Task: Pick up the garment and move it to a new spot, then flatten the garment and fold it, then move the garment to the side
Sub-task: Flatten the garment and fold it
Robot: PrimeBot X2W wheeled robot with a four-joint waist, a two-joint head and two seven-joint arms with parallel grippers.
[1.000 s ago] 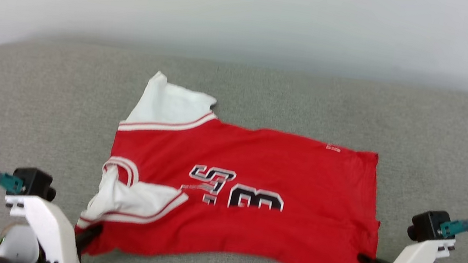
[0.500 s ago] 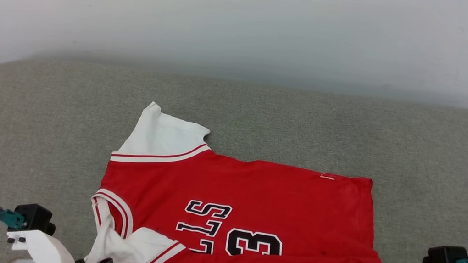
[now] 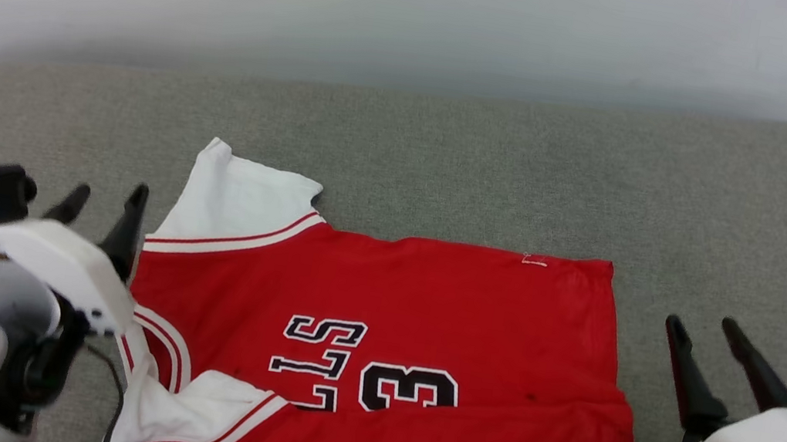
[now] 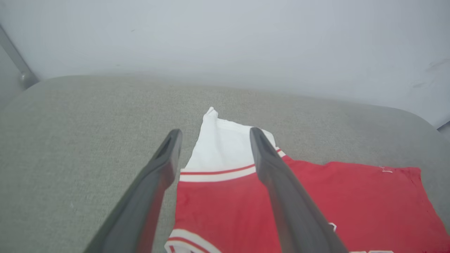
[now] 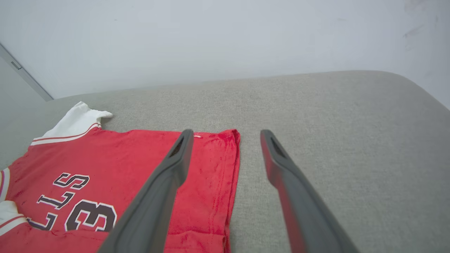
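The grey cushion (image 3: pixel 452 144) carries the garment (image 3: pixel 475 303), spread across its middle. The collar end is turned to the left and the hem to the right, and the near edge is apparently lapped over the lower lettering. It is flanked by the left gripper (image 3: pixel 111 188), just beside the shoulder, and the right gripper (image 3: pixel 700 321), just beyond the hem. On each the fingers are spread wide and nothing is grasped.

The step is judged to be folding, with a grip yet to be taken. It is done well if both ends are pinched at matching points on one edge, so that the crease is laid straight. The cloth should be lifted only slightly, so that the lapped layer is not dragged. The far sleeve (image 3: pixel 240 202) is best tucked in, and the crumpled near sleeve (image 3: pixel 202 403) smoothed.

Most of the outline and the cut-off numeral (image 3: pixel 407 391) are given by the head view. The left wrist view adds that the far sleeve is framed between the fingers. In the right wrist view the hem edge (image 5: pixel 233 168) is seen straddled, one finger over cloth and one over bare cushion.
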